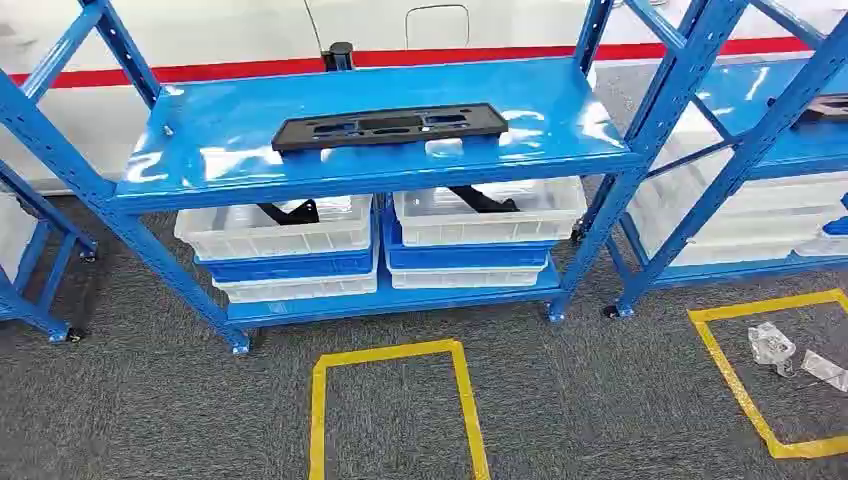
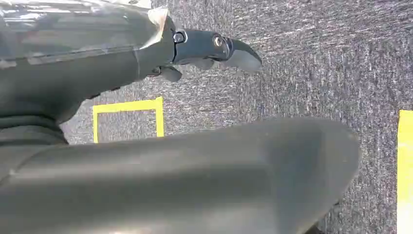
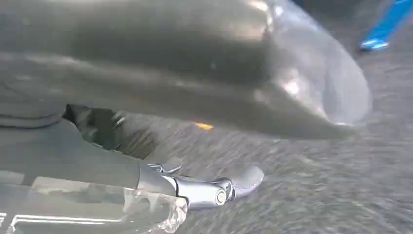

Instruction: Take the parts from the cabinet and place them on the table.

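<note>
Two blue steel racks stand on grey carpet [image 1: 150, 400] ahead of the robot, seen from the head view. At far left, a corner of another blue frame [image 1: 30, 290] on castors. The middle rack [image 1: 400, 110] carries the task's thing: a long flat black part [image 1: 390, 127], lying flat near the front edge of the glossy top shelf, well apart from both uprights. Below it, on the lower shelf, two stacks of clear and blue bins sit side by side; the left top bin [image 1: 275, 228] and the right top bin [image 1: 490, 210] each hold a dark bracket-like piece, partly hidden by the shelf above. On the floor just before this rack, a yellow tape square [image 1: 390, 410]. Further right, the second rack [image 1: 770, 130] holds another dark part [image 1: 825, 108] at the frame edge, with clear bins beneath. A second tape square [image 1: 770, 375] lies before it, with crumpled clear plastic wrap [image 1: 772, 345] inside. Left hand [image 2: 195, 161] hangs over carpet, fingers extended and apart, nothing held. Right hand [image 3: 195, 73], blurred, likewise hangs over carpet with fingers stretched out and nothing in its grasp.
</note>
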`<state>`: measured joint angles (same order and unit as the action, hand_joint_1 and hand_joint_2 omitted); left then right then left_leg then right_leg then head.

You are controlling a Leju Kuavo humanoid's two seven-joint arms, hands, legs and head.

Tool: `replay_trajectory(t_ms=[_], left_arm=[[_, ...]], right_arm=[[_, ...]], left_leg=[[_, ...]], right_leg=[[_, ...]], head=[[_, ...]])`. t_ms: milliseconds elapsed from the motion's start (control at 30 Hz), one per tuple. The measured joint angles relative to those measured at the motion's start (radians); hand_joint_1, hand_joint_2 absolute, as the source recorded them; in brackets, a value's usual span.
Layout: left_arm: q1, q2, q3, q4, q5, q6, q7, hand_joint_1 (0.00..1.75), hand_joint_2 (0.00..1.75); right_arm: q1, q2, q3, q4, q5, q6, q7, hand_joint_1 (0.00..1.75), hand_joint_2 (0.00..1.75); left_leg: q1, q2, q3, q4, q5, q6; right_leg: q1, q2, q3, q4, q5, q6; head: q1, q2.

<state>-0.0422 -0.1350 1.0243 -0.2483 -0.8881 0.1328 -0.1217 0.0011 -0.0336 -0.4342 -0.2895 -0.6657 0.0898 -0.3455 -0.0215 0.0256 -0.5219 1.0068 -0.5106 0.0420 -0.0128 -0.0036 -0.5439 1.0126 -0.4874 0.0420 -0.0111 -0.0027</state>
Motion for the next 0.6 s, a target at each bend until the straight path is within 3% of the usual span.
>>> replay_trajectory(t_ms=[333, 600], left_arm=[[-0.022, -0.015, 0.107, 0.016, -0.075, 0.0, -0.006, 0.0, 0.0], [-0.03, -0.025, 0.172, 0.023, -0.106, -0.018, -0.014, 0.0, 0.0]], right_arm=[[-0.035, -0.02, -0.182, -0.079, -0.103, 0.26, -0.089, 0.0, 0.0], [-0.043, 0.018, -0.262, -0.313, -0.117, 0.413, -0.124, 0.0, 0.0]], left_leg=[[0.0, 0.0, 0.0, 0.0, 0.0, 0.0], [0.0, 0.0, 0.0, 0.0, 0.0, 0.0]], right_leg=[[0.0, 0.0, 0.001, 0.0, 0.0, 0.0], [0.0, 0.0, 0.001, 0.0, 0.0, 0.0]], head=[[-0.001, 0.0], [-0.001, 0.0]])
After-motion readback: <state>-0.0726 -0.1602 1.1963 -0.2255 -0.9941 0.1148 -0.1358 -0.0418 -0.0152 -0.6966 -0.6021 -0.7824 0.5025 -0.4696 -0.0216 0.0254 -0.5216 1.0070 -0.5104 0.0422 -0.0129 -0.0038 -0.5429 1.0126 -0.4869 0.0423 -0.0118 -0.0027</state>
